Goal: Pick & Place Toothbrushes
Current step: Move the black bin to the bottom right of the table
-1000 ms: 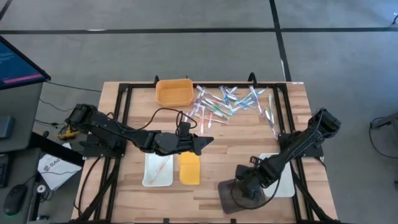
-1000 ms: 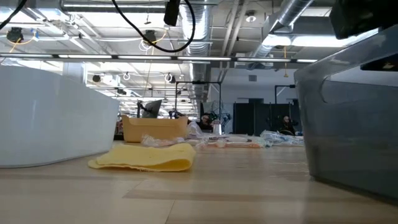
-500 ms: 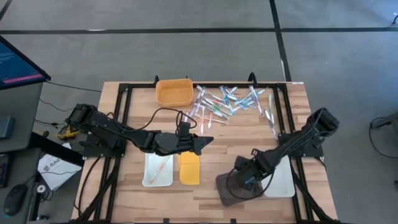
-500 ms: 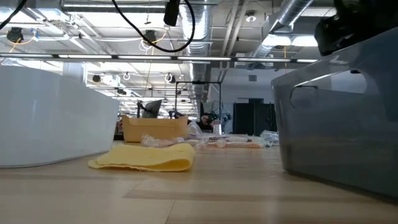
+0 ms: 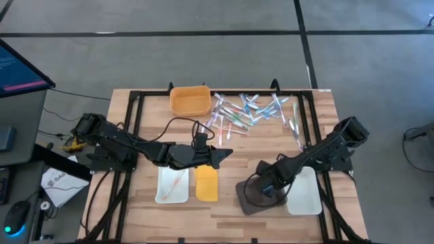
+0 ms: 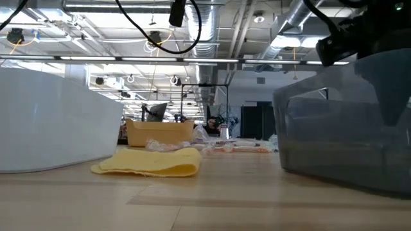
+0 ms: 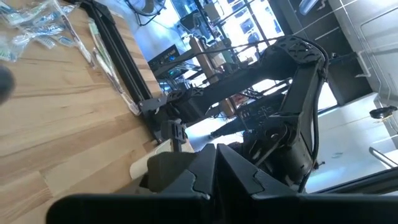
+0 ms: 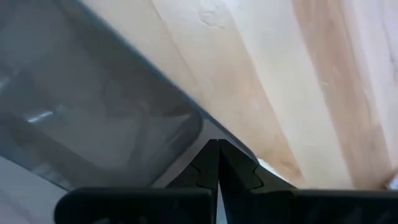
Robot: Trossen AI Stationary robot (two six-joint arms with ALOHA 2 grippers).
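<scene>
Setup step, I reckon: right pincer (image 5: 266,190) pinched shut on the grey bin (image 5: 254,198); next, park it near the right white tray. Left pincer (image 5: 227,153) closed, empty.

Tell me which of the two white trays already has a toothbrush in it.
The left tray, beside the yellow cloth: a pink toothbrush lies in it. The right tray shows none.

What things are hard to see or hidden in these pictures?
- Toothbrushes: too small in the high view to count or tell heads from handles.
- White tray: partly covered by the right arm in the high view.
- Grey bin: cut off by the low view's right edge.
- Right gripper: whether it pinches the bin's rim is unclear.
</scene>
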